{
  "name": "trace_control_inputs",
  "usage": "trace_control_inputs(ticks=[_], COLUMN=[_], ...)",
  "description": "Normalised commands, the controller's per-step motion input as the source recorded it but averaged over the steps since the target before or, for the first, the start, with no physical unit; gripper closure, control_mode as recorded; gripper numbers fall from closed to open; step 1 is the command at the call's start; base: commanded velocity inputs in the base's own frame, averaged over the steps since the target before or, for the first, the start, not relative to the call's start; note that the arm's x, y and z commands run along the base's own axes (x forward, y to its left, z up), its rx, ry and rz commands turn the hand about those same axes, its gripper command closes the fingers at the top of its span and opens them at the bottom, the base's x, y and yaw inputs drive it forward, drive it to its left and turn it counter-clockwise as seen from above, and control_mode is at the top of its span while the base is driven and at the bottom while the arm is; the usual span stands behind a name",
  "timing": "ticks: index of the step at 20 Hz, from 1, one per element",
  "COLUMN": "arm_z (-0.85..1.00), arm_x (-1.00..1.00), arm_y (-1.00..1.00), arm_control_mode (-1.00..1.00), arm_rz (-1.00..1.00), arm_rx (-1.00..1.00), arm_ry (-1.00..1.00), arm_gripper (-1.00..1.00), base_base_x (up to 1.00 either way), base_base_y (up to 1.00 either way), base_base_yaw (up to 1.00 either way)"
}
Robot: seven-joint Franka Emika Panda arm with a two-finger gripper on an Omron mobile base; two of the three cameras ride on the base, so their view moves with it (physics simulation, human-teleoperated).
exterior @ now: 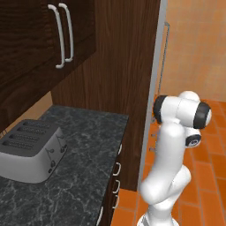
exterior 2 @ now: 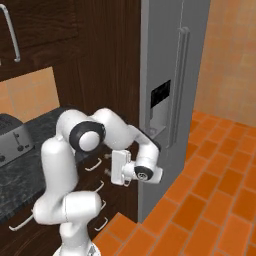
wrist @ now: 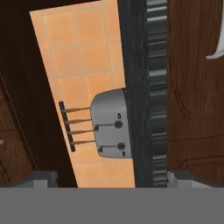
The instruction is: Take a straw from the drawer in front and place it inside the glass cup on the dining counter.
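My gripper (exterior 2: 109, 167) hangs in front of a stack of dark brown drawers (exterior 2: 95, 175), all closed, and points above them, at the toaster. In the hand view, rolled sideways, its two fingertips (wrist: 43, 177) stand far apart with nothing between them, so the gripper (wrist: 113, 179) is open. A dark drawer front (wrist: 197, 96) with a small curved silver handle (wrist: 216, 50) fills the right of that view. The same drawers' handles (exterior: 116, 169) show below the counter edge. The straw is hidden. The glass cup and the dining counter are out of view.
A grey toaster (exterior: 31, 150) sits on the black speckled counter (exterior: 88, 145) above the drawers. Wall cabinets with long silver handles (exterior: 64, 33) hang above. A tall grey fridge (exterior 2: 170, 95) stands right of the drawers, beside orange floor tiles (exterior 2: 210, 200).
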Motion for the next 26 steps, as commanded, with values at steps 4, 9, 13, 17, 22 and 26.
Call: trace_control_inputs(ticks=[4, 9, 13, 17, 22, 26], arm_z=[-0.59, -0.61, -0.47, -0.20, -0.07, -0.04], arm_x=[0.45, 0.43, 0.07, 0.01, 0.20, 0.32], arm_y=[0.18, 0.22, 0.38, 0.34, 0.22, 0.26], arm_control_mode=[-1.00, -1.00, -1.00, -1.00, -1.00, -1.00], arm_rz=[0.04, 0.03, 0.03, 0.00, -0.12, -0.24], arm_rx=[0.03, 0.02, 0.00, 0.00, -0.01, -0.07], arm_ry=[0.00, -0.02, -0.13, -0.13, 0.01, 0.08], arm_gripper=[-1.00, -1.00, -1.00, -1.00, -1.00, -1.00], base_base_x=[0.00, 0.00, 0.00, 0.00, 0.00, 0.00], base_base_y=[0.00, 0.00, 0.00, 0.00, 0.00, 0.00], base_base_yaw=[0.00, 0.00, 0.00, 0.00, 0.00, 0.00])
